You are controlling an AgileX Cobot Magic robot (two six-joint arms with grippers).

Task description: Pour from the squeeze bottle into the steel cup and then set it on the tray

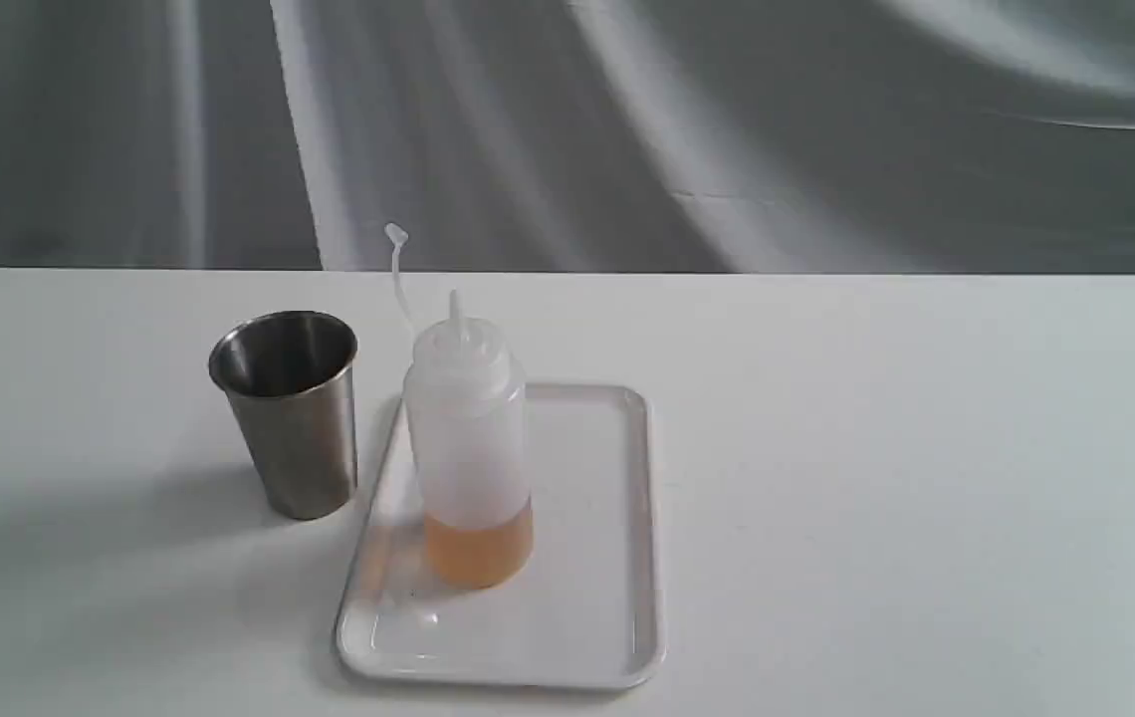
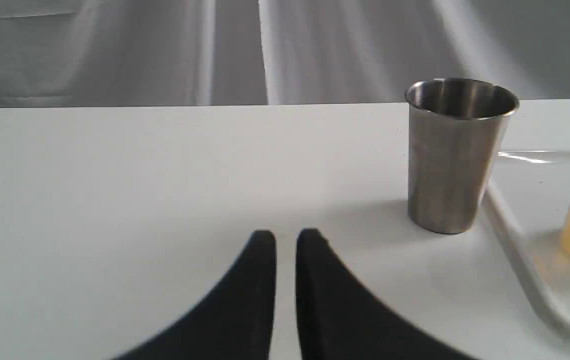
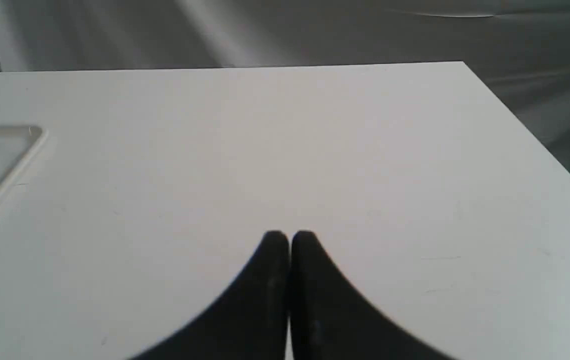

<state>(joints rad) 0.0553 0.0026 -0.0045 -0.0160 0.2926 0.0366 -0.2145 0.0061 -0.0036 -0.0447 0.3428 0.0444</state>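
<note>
The left gripper (image 2: 286, 239) is held well above bare tabletop (image 1: 926, 448) with its two black fingers almost together (only a thin slit shows between them). It holds nothing and touches nothing. The right gripper (image 3: 290, 236) has its fingers pressed together with no gap. It is also empty, and sits over the tabletop to the right of the tray (image 1: 607, 558).

The squeeze bottle (image 1: 468, 428) stands upright on the left half of the tray, its long axis vertical and its pointed nozzle aimed straight up. The cap is off the nozzle, and its thin strap curves up and to the left. Amber liquid fills only the lowest part of the translucent body.

The steel cup (image 1: 289, 418) stands upright on the tabletop just left of the tray, mouth up and narrower at the base (whether the base touches the rim cannot be told). It is shorter than the bottle.

The white tray lies flat with its long side running near to far. Folded grey cloth (image 1: 727, 119) hangs behind the far edge.
</note>
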